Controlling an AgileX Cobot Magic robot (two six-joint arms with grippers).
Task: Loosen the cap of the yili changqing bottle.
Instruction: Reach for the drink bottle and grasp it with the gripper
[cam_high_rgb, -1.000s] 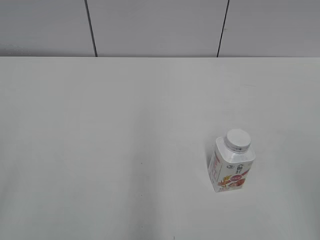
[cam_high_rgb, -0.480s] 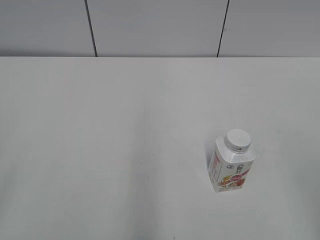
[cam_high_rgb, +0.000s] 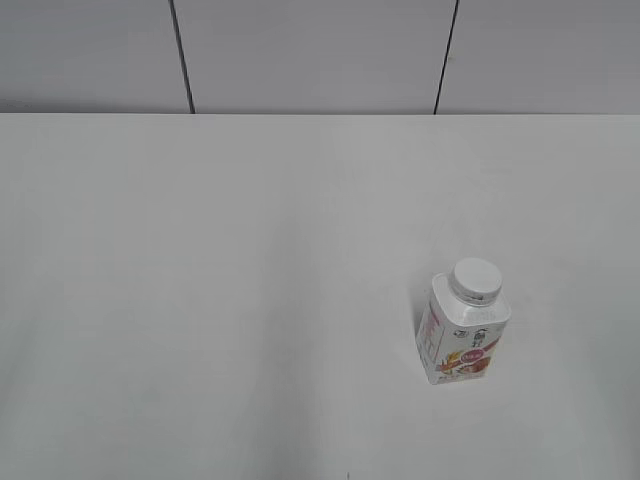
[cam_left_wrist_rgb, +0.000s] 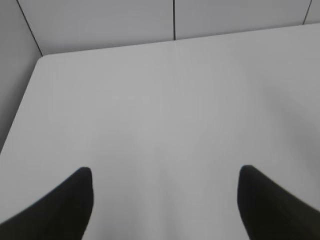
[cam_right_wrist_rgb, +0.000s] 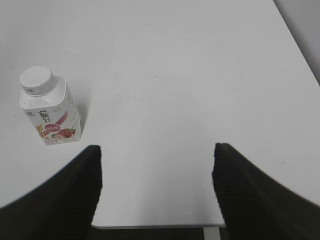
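Nothing has moved since the earlier frames: the yili changqing bottle is seen upright, untouched, at the same spot on the right of the tabletop.

The left end effector is held open over bare tabletop, with nothing between its dark fingers; the right end effector is likewise open and empty, the bottle lying well apart to its left. The bottle is a small squarish white carton-like pack with sloped shoulders and a red fruit label; it is judged light, slightly yielding and easily tipped. The body is best clamped across its flat sides, while the ribbed round white cap offers grip for twisting.
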